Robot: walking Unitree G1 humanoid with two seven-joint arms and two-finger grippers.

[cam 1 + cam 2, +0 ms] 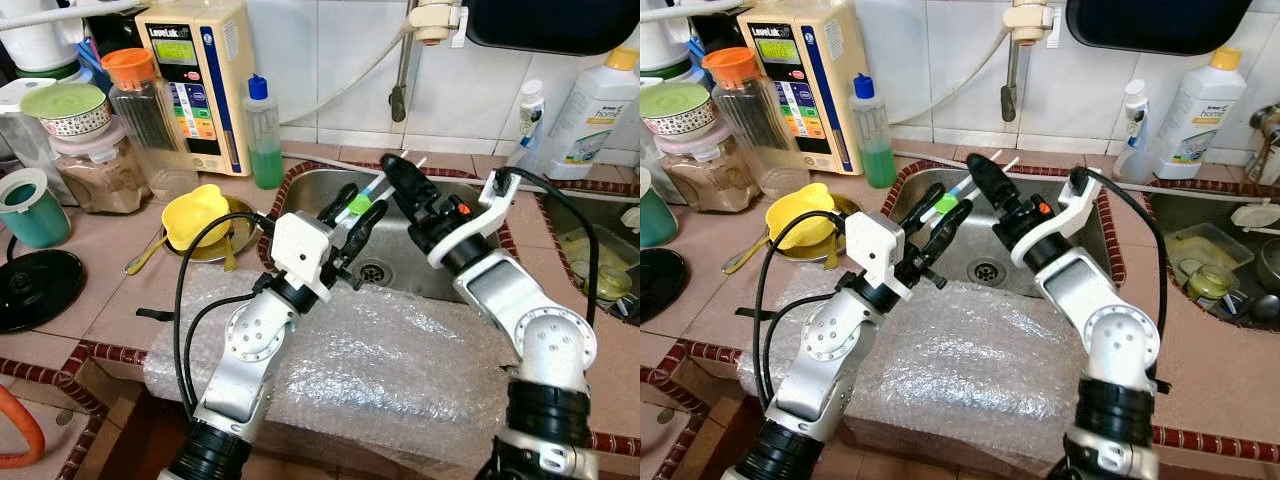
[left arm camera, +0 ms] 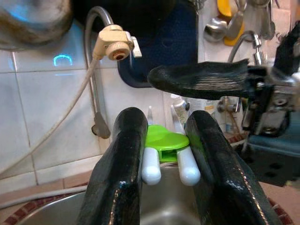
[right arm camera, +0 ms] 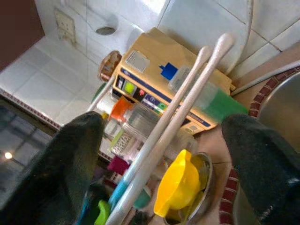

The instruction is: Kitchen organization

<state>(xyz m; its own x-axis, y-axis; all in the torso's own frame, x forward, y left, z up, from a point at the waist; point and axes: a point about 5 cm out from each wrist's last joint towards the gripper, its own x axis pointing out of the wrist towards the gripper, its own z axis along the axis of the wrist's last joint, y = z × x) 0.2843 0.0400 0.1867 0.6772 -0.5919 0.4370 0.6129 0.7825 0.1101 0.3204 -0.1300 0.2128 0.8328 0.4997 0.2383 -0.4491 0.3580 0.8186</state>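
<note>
A pair of white chopsticks point(image 1: 392, 179) joined by a green clip point(image 1: 360, 206) is held over the steel sink point(image 1: 440, 265). My left gripper point(image 1: 352, 214) is shut on them at the clip end; in the left wrist view the sticks point(image 2: 151, 165) and the clip point(image 2: 165, 140) sit between its fingers point(image 2: 123, 159). My right gripper point(image 3: 164, 124) is open around the sticks' free ends point(image 3: 187, 93), one finger point(image 3: 70, 159) on each side, not touching them. In the eye views it reaches in from the right, and one finger point(image 1: 990, 183) crosses over the sticks.
Bubble wrap point(image 1: 400, 360) covers the counter edge before the sink. A yellow cup in a steel bowl point(image 1: 196, 216), a green soap bottle point(image 1: 263, 135), a water ioniser point(image 1: 195, 80) and jars point(image 1: 140, 110) stand left. Faucet point(image 1: 400, 70) above; detergent bottle point(image 1: 598, 110) right.
</note>
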